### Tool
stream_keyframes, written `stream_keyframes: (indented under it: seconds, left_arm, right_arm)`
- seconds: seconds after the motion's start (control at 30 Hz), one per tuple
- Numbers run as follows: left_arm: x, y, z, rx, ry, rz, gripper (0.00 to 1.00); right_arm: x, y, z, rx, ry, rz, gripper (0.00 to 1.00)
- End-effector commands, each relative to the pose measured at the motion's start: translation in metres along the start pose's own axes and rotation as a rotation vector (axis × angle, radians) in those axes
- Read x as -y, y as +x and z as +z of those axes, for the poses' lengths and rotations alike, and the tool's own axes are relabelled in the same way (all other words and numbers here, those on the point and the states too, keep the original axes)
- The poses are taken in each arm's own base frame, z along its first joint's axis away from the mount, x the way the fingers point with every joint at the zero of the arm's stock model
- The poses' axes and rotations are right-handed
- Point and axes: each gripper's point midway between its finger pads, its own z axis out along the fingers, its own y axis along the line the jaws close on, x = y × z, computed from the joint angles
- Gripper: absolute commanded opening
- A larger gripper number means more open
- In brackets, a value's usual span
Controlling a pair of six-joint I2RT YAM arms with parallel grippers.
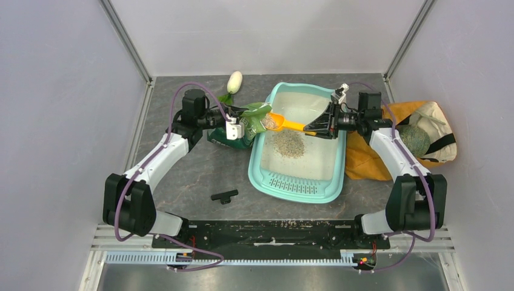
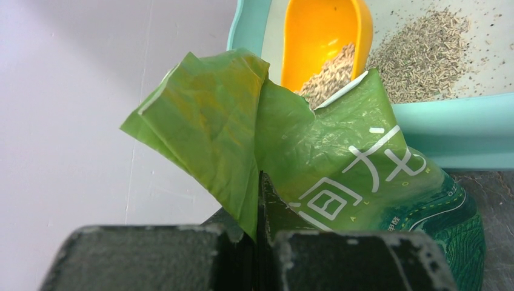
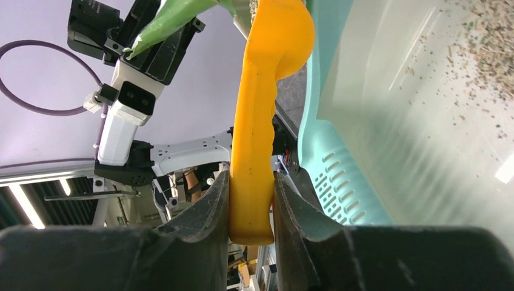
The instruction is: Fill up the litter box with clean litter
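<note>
Teal plastic, big and rectangular with rounded corners: that's the litter box [image 1: 295,183], mid-table on the overhead view. Its long axis runs far to near, with the slotted grille end pointing back at the arm bases. A loose beige-grey pile of litter [image 1: 288,143] lies in its white basin. My left gripper [image 1: 238,125] props the green printed plastic pouch [image 1: 253,123] against the box's left rim. The mouth leans over the rim, so I reckon any spill lands inside. My right gripper [image 1: 316,126] reaches across with the orange plastic scoop [image 1: 283,123], handle lying crosswise, bowl at the pouch mouth.

Left wrist now: jaws pinched tight on the pouch's folded top edge, lifting the film so the mouth gapes. The scoop bowl sits in that opening with pellets in it.

Right wrist: both fingers are clamped on the very end of the handle, squeezing its flat sides. The handle runs straight away from the gripper, which I judge gives full reach.
</note>
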Motion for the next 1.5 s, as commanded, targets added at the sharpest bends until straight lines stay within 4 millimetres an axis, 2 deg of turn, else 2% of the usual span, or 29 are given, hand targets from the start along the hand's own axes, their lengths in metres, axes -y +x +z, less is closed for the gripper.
stream_keyframes:
  seconds: [0.0,0.1,0.63,0.8,1.0,1.2,1.23,1.47]
  left_arm:
    - [-0.067,-0.046,-0.003,0.116,-0.135,0.219,0.02]
    - [-0.067,-0.045,-0.003,0.114,-0.134,0.217,0.02]
    - [-0.062,-0.038,-0.004,0.079,-0.137,0.208,0.02]
    - [-0.055,-0.032,-0.010,0.027,-0.147,0.208,0.02]
    - [-0.038,-0.024,-0.028,-0.072,-0.171,0.195,0.02]
    - [-0.018,-0.024,-0.049,-0.154,-0.175,0.157,0.02]
    - [-0.014,-0.023,-0.052,-0.166,-0.171,0.151,0.04]
    - [0.023,-0.019,-0.063,-0.213,-0.104,0.092,0.36]
  right_arm:
    - [-0.012,0.015,-0.016,-0.026,-0.039,-0.047,0.00]
    - [-0.009,0.009,-0.030,0.010,-0.030,-0.037,0.00]
    - [0.000,0.013,-0.071,0.059,0.017,-0.020,0.00]
    - [0.014,0.009,-0.079,0.062,0.187,-0.092,0.00]
    - [0.038,-0.003,-0.089,0.101,0.420,-0.145,0.00]
    - [0.047,-0.003,-0.084,0.053,0.561,-0.228,0.00]
    - [0.047,-0.002,-0.081,0.042,0.565,-0.239,0.00]
    - [0.040,-0.010,-0.070,0.011,0.561,-0.270,0.00]
